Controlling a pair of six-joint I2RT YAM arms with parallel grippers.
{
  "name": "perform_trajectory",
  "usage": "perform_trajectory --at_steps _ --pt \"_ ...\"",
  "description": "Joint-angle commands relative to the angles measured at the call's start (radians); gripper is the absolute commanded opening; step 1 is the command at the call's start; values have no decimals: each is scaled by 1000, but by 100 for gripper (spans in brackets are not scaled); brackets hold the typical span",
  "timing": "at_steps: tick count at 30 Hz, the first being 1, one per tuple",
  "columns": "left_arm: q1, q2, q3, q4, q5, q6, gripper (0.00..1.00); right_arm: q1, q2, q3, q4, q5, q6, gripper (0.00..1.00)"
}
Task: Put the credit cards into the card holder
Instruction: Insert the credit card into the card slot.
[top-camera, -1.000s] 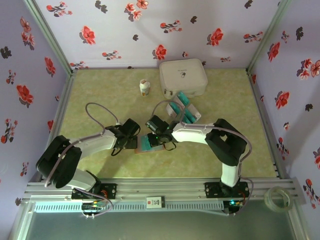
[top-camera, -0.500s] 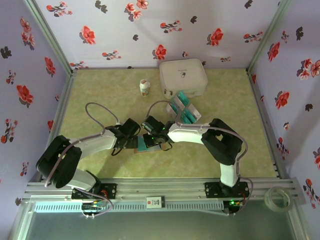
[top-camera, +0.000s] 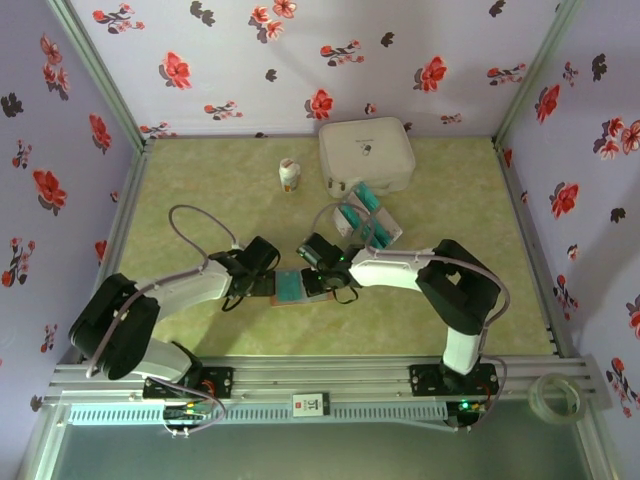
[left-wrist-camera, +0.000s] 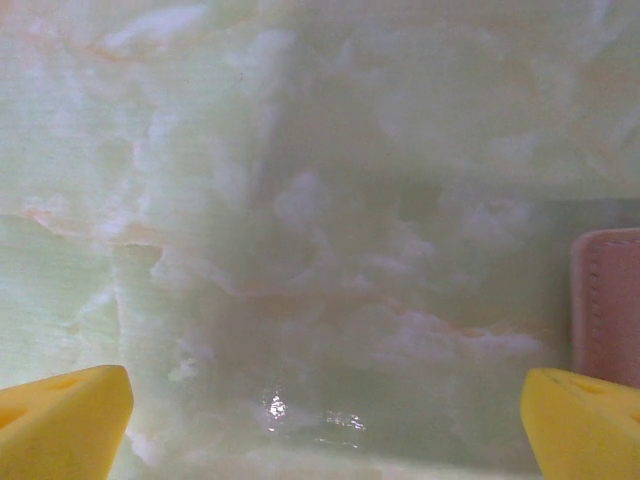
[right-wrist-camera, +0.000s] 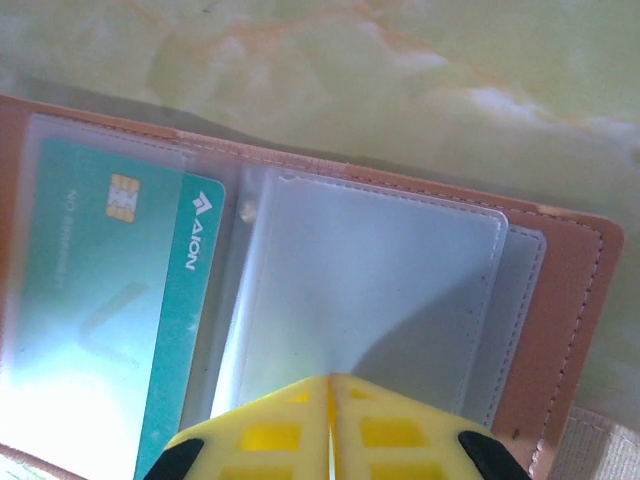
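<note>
The brown card holder (right-wrist-camera: 575, 300) lies open on the table, its clear pockets facing up. One teal credit card (right-wrist-camera: 100, 300) with a chip sits in its left pocket. My right gripper (right-wrist-camera: 330, 385) is shut with nothing between its fingers, tips just over the bare right pocket. In the top view the card holder (top-camera: 292, 301) lies between both grippers, the right gripper (top-camera: 313, 283) over its right half. My left gripper (top-camera: 268, 285) stands wide open at its left edge, and in the left wrist view the holder's brown edge (left-wrist-camera: 607, 300) is beside the right fingertip (left-wrist-camera: 585, 420). Loose credit cards (top-camera: 368, 222) lie farther back.
A big white rounded case (top-camera: 367, 153) stands at the back of the table, with a small white bottle (top-camera: 289, 176) to its left. Flowered walls close in the sides and back. A tape roll (top-camera: 558, 395) lies outside the frame at the near right.
My right gripper pushed left over the holder, then drew back to the right, uncovering the teal card that now lies in the left pocket. The left gripper has stayed open in place.
</note>
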Motion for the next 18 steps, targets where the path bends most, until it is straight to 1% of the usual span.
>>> perform_trajectory --at_steps 1,10,18 --pt "16 -31 -3 -33 -16 28 100 -8 -43 -24 -10 27 13 8" --pt "29 -32 0 -36 -20 33 100 -6 -93 13 -6 2 17 8" --pt "30 -8 -1 -28 -16 27 100 7 -13 72 13 -35 19 8"
